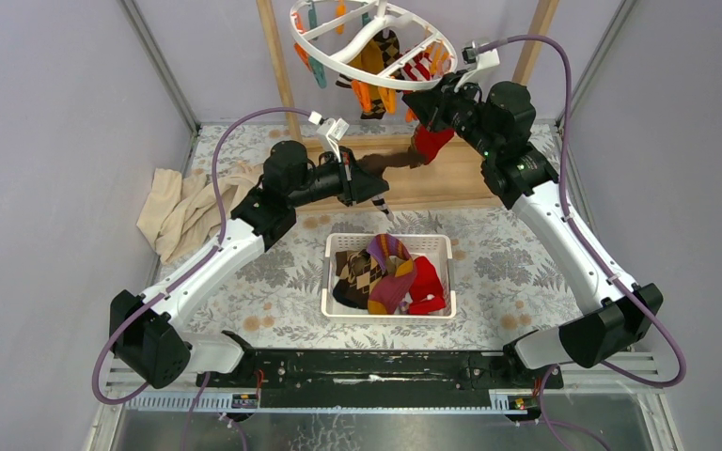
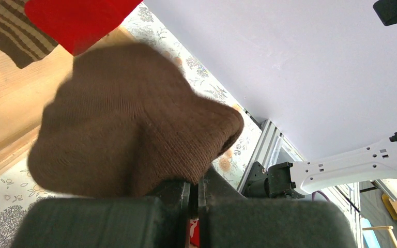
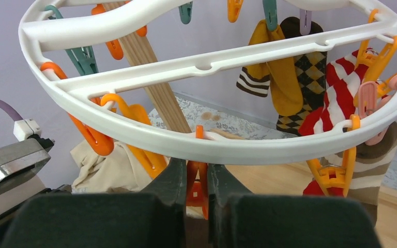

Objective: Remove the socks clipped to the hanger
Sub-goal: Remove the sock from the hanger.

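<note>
We see the left gripper (image 1: 376, 188) clenched on the toe end of a brown knitted sock (image 2: 134, 134), its two dark fingers (image 2: 165, 196) pressed together with the fabric bunched above them. That sock stretches over the pale wooden board (image 1: 451, 183) at the table's far edge. Its other end runs up towards a red sock (image 1: 430, 143) hanging under the white round plastic hanger (image 3: 212, 147). We cannot tell whether a clip holds that end.

The right gripper (image 3: 196, 181) sits just under the hanger's near rim, its fingers pinched on an orange plastic clip (image 3: 196, 188).

On the ring's far right side hang a mustard yellow sock (image 3: 281, 77), a brown argyle diamond sock (image 3: 310, 67) and a red-and-white striped sock (image 3: 341, 93). A brown-and-cream striped sock (image 3: 380, 155) hangs lower at the right rim.

A white slotted plastic basket (image 1: 338, 246) stands mid-table towards the near edge, holding argyle, purple and red socks. A crumpled beige cloth (image 1: 183, 211) lies at the left edge of the floral-covered table (image 1: 508, 263).
</note>
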Available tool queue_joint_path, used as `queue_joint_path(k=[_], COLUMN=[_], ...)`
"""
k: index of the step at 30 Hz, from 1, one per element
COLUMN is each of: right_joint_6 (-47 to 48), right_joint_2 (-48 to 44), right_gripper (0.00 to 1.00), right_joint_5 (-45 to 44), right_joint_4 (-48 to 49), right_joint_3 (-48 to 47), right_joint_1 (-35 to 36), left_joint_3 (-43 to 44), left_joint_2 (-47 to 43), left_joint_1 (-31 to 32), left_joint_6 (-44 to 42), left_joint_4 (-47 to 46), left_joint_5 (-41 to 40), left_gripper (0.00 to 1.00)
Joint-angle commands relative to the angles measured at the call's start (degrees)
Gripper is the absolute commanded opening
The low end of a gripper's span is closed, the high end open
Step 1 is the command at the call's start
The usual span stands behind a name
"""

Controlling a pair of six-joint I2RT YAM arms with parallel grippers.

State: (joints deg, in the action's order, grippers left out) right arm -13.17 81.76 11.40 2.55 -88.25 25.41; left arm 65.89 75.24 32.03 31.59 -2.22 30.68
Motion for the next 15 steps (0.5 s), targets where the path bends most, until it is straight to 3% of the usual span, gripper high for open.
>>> queue_joint_path(k=[1, 3, 4, 6, 7, 10, 15], right_joint_6=[0.0, -0.3, -0.5, -0.7, -0.9, -1.5, -2.3], right_joint_2=[-1.3, -1.3, -1.2, -1.2, -1.1, -1.4, -3.8], right_gripper=[0.00, 0.01, 0.10, 0.44, 0.54, 0.66, 0.74], right_joint_5=[-0.6, -0.6, -0.6, -0.4, -0.1, 0.6, 0.2], right_joint_4=[3.5, 3.2, 3.1, 2.1, 1.4, -0.9, -7.5], right_joint_3=[-1.3, -1.3, -1.4, -1.7, -1.9, -1.8, 0.9], right_joint_1=[0.4, 0.4, 0.4, 0.4, 0.4, 0.4, 0.4], left_joint_3=[1.3, 1.3, 1.4, 1.6, 1.6, 1.5, 0.0], left_joint_2=[-1.4, -1.6, -1.7, -1.8, -2.0, -2.4, -3.3], left_joint_1=[-0.5, -0.5, -0.5, -0.5, -0.5, -0.4, 0.0], left_joint_6=[0.3, 0.5, 0.7, 1.0, 1.3, 2.4, 5.1], left_joint_4=[0.3, 0.4, 0.4, 0.7, 0.9, 1.2, 1.2], left_joint_5=[1.0, 1.2, 1.4, 1.9, 2.2, 3.5, 5.7], left_gripper=[0.00, 0.00, 0.00, 0.00, 0.00, 0.00, 0.02])
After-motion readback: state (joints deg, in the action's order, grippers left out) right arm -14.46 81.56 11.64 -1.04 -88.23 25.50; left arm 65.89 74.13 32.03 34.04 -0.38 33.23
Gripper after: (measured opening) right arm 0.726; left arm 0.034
